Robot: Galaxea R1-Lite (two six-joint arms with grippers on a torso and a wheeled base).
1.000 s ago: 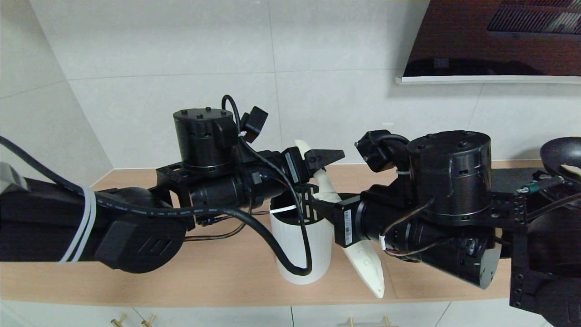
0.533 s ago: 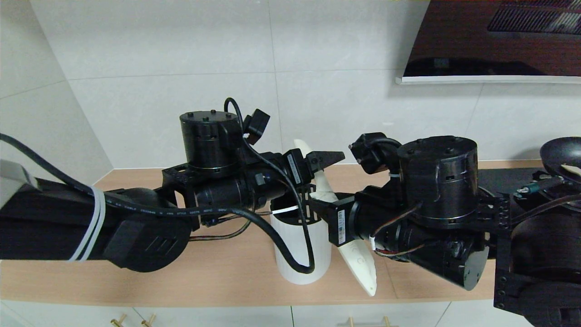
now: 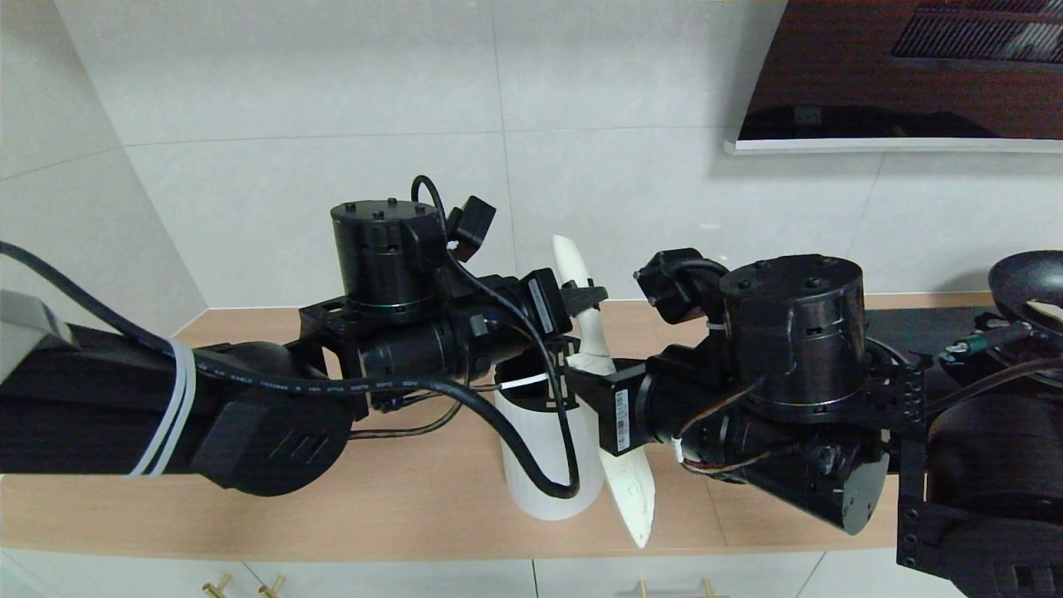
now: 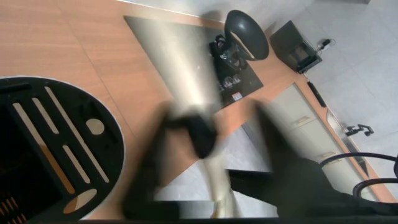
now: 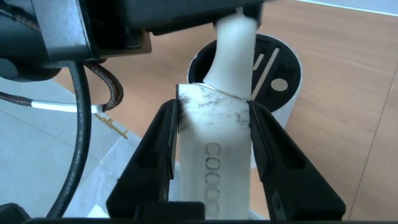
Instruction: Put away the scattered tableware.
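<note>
White knife is held tilted above the white holder (image 3: 531, 465) on the counter (image 3: 399, 498). It is clamped at the blade by the right end effector (image 5: 214, 112) and gripped at the handle by the left end effector (image 3: 581, 295).
</note>
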